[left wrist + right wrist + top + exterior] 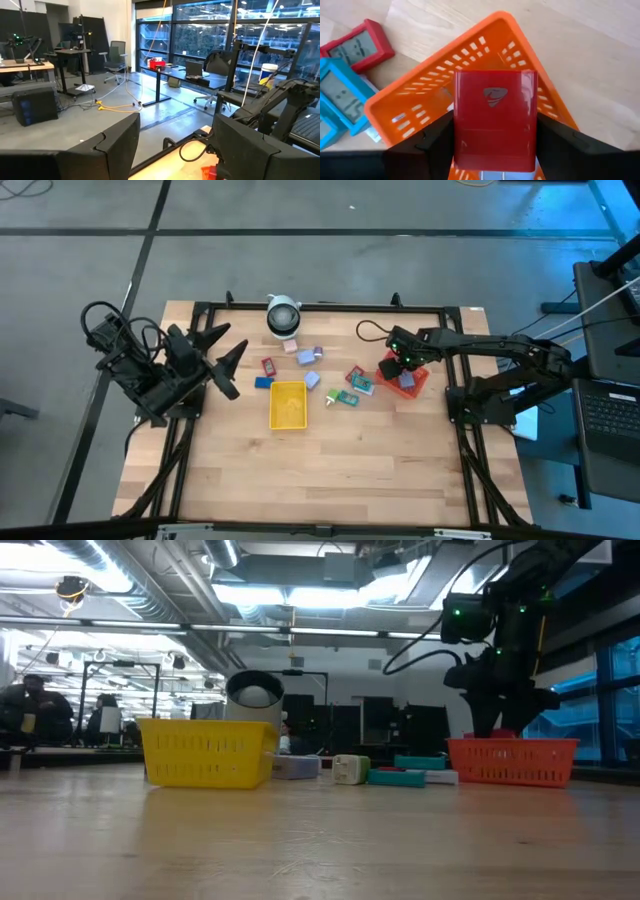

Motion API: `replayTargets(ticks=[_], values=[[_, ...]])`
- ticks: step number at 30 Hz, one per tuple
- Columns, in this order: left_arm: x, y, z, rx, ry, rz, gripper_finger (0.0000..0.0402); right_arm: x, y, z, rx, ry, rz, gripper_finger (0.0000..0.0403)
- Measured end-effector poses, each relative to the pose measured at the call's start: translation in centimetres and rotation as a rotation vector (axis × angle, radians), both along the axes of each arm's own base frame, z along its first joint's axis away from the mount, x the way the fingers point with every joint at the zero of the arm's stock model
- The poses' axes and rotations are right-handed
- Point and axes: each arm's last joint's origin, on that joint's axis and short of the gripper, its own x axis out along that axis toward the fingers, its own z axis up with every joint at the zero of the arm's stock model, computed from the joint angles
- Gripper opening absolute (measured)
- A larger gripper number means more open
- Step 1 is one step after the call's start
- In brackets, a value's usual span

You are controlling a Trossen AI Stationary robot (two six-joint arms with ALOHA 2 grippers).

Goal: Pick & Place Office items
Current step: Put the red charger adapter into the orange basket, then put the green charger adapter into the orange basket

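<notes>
My right gripper (404, 366) hangs over the red-orange tray (445, 85) at the table's right and is shut on a flat red packet (495, 120) with a small emblem. In the low view it (497, 718) reaches down to the tray's rim (512, 748). Several small office items lie flat on the wood mid-table: red (268, 366), blue (263, 382), lavender (305, 357) and teal (345, 395). Near the tray lie a red-framed item (355, 47) and a blue-framed one (342, 100). My left gripper (225, 365) waits open, raised at the table's left. My right gripper pinches the red packet by its two opposite side edges (457, 135) between its two fingers (427, 150). The fingers point steeply down from above. The packet is lifted clear, its broad emblem face toward the wrist camera, above the inside of the red-orange tray.
A yellow tray (288, 403) stands mid-table, with a white round object with a dark centre (283, 315) at the far edge behind it. A pale lavender item (408, 384) lies in the red-orange tray. Bare wood stretches along the near half of the table.
</notes>
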Motion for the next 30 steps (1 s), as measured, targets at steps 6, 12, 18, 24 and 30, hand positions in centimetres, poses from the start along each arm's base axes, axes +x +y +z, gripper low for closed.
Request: replayTargets(ticks=[6,12,18,24,30], values=[[0.1,0.1,0.0,0.0,0.0,0.009,0.0251,0.5,-0.2,1.1,-0.024,-0.017,-0.003,0.0242],[0.1,0.1,0.0,0.0,0.0,0.009,0.0251,0.5,-0.4,2.6,-0.06,0.044,-0.006,0.0282],[0.1,0.1,0.0,0.001,0.001,0.009,0.0251,0.6,-0.4,3.1,-0.066,0.056,0.013,0.0313],[0.1,0.1,0.0,0.001,0.001,0.009,0.0251,1.2,0.6,3.2,-0.047,0.011,0.016,0.032],[0.2,0.2,0.0,0.013,0.015,0.012,0.0251,4.6,2.8,4.2,-0.047,-0.295,0.129,0.0319]])
